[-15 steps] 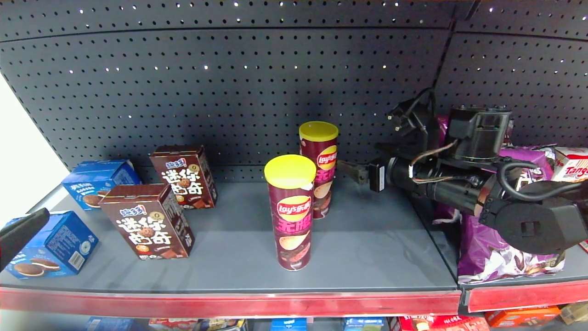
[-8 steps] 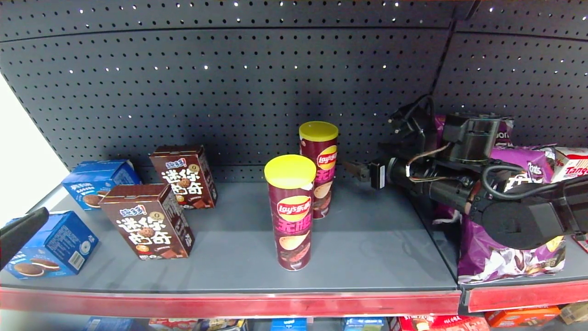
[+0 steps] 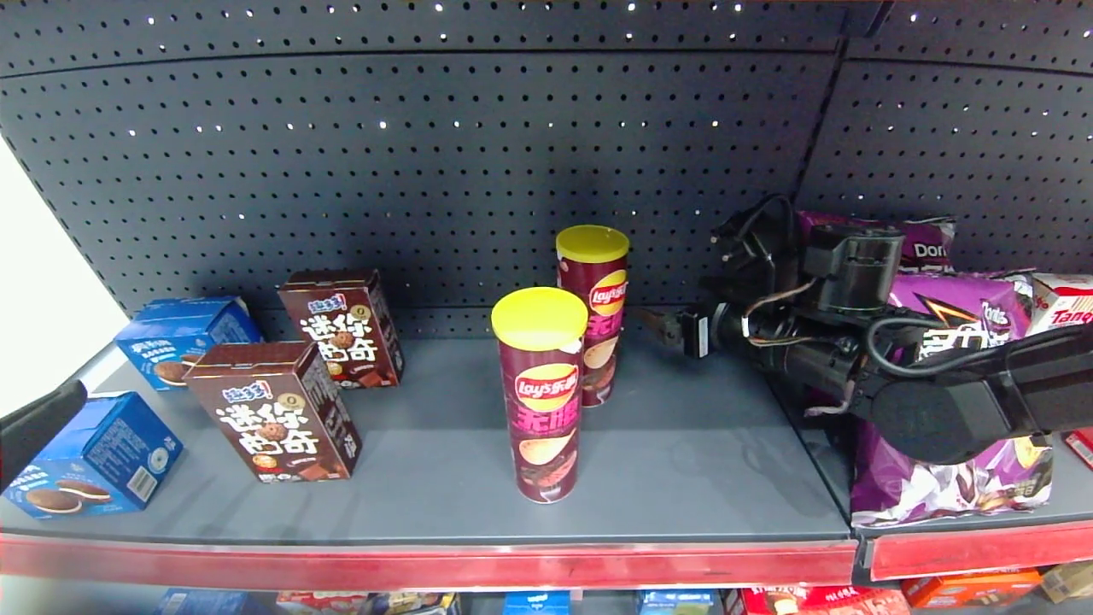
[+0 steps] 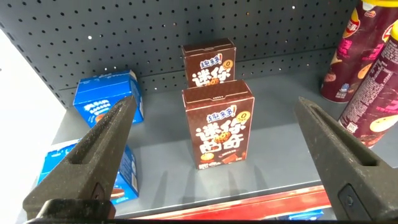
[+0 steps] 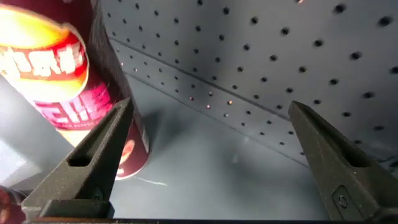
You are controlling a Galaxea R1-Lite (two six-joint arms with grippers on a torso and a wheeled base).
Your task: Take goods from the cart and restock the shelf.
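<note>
Toppling was the hazard: the right gripper point(image 3: 647, 318), jaws apart and empty, sat beside the rear chip can point(image 3: 593, 312), which any sideways swing could knock over.

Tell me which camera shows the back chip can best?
The head view: the rear chip can shows lid to base. In the left wrist view the can is cropped at the top; the right wrist view has its lower part close up.
</note>
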